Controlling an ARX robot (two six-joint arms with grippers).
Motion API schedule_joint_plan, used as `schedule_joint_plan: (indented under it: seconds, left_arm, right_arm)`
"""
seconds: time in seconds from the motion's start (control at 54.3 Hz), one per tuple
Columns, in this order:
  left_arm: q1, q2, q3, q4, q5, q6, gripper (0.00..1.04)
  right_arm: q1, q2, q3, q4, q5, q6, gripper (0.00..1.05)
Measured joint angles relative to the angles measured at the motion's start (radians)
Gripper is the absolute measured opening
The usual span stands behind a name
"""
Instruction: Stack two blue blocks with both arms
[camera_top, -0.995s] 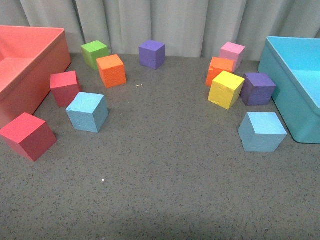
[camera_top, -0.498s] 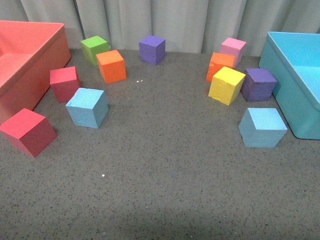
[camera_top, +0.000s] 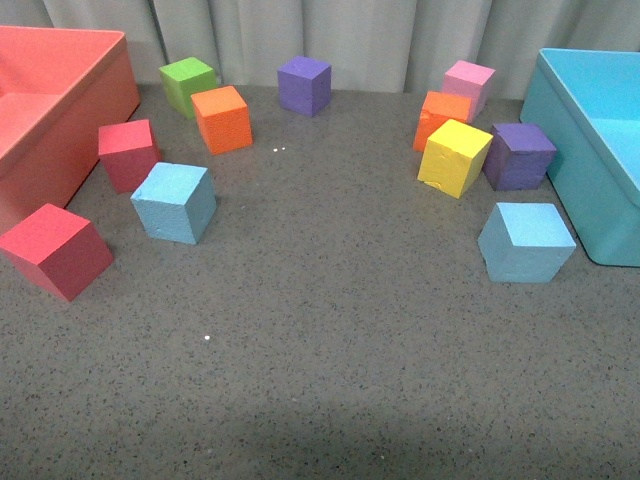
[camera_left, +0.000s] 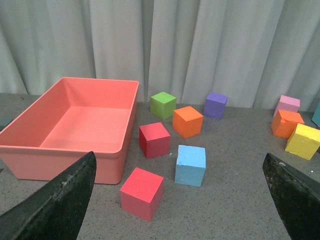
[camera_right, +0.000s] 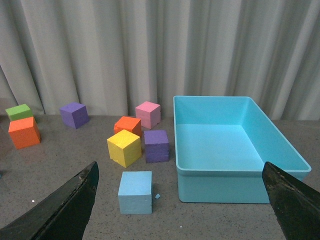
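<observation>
Two sky-blue foam cubes rest on the grey table. The left blue block (camera_top: 174, 203) sits beside two red cubes; it also shows in the left wrist view (camera_left: 190, 165). The right blue block (camera_top: 525, 242) sits near the turquoise bin; it also shows in the right wrist view (camera_right: 135, 192). Neither arm shows in the front view. My left gripper (camera_left: 182, 210) is open and empty, well short of the left block. My right gripper (camera_right: 180, 210) is open and empty, well short of the right block.
A salmon-red bin (camera_top: 40, 130) stands at the left, a turquoise bin (camera_top: 590, 150) at the right. Red cubes (camera_top: 55, 250) (camera_top: 128, 153), an orange cube (camera_top: 222, 118), a green cube (camera_top: 187, 84) and a purple cube (camera_top: 304, 85) lie left and centre. Yellow (camera_top: 455, 157), orange (camera_top: 441, 116), pink (camera_top: 468, 84) and purple (camera_top: 518, 155) cubes cluster at the right.
Everything in the front view has shifted slightly up in the picture, so the camera view moved. The cubes keep their places relative to each other.
</observation>
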Motion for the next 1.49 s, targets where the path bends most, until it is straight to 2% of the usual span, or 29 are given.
schedule_joint_plan:
  seconds: [0.111,0.203,0.258,0.479,0.645,0.829,1.014,1.493]
  left_arm:
    - [0.000,0.000,0.000,0.000,0.000,0.000,0.98]
    - [0.000,0.000,0.000,0.000,0.000,0.000,0.98]
    - [0.000,0.000,0.000,0.000,0.000,0.000,0.98]
    - [0.000,0.000,0.000,0.000,0.000,0.000,0.98]
    - [0.000,0.000,0.000,0.000,0.000,0.000,0.98]
    - [0.000,0.000,0.000,0.000,0.000,0.000,0.98]
    - [0.000,0.000,0.000,0.000,0.000,0.000,0.98]
    - [0.000,0.000,0.000,0.000,0.000,0.000,0.98]
  right_arm:
    - [0.000,0.000,0.000,0.000,0.000,0.000,0.95]
    - [0.050,0.105,0.051,-0.097,0.180,-0.121,0.95]
    - [0.058,0.220,0.070,-0.063,0.211,-0.187,0.95]
    - [0.048,0.745,0.183,0.222,0.132,-0.213,0.95]
    - [0.054,1.135,0.335,0.298,0.071,-0.163,0.95]
    - [0.087,1.453,0.532,0.266,0.047,-0.076,0.95]
    - [0.132,1.701,0.731,0.103,0.051,0.006,0.95]
    - [0.156,1.945,0.910,0.035,0.068,0.080,0.95]
